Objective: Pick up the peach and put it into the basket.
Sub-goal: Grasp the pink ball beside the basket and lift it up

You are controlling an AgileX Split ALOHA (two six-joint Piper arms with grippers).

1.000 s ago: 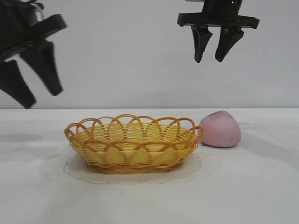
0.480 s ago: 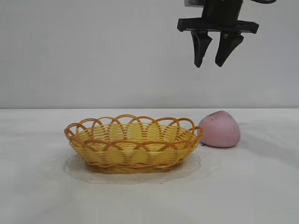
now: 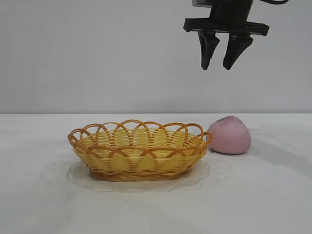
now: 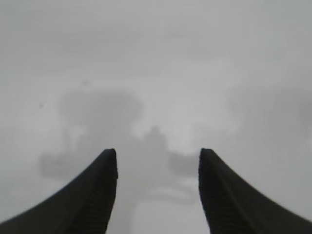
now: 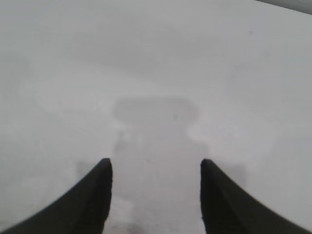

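The dusty-pink peach (image 3: 229, 135) lies on the white table just right of the basket (image 3: 139, 151), touching or nearly touching its rim. The basket is a shallow yellow wicker oval with an orange-brown looped rim, and it holds nothing. My right gripper (image 3: 216, 67) hangs open and empty high above the peach, slightly to its left; in the right wrist view (image 5: 156, 163) it shows only bare table between its fingers. My left gripper is out of the exterior view; the left wrist view (image 4: 158, 153) shows it open over bare table. Neither wrist view shows the peach or the basket.
The white table (image 3: 273, 195) stretches around the basket and the peach, with a plain grey wall behind. Nothing else stands on it.
The left gripper has left the exterior view at the upper left. The right gripper has stayed high above the peach, shifting only slightly.
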